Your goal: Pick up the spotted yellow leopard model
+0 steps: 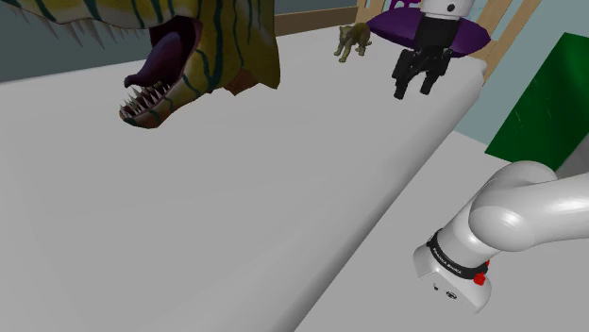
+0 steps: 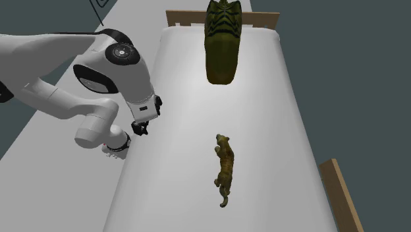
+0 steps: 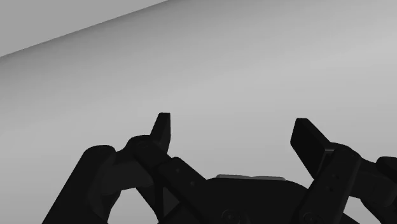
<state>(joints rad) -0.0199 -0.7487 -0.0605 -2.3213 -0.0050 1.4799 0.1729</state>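
The gripper (image 3: 233,124), we note, hangs with its fingers (image 3: 162,130) spread apart and empty over the white bed (image 2: 197,79), near but clear of the leopard (image 2: 225,168).

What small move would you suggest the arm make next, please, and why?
Probably shift the open hand across toward the leopard model: the hand hangs over bare white surface, and the leopard lies apart from it, untouched.
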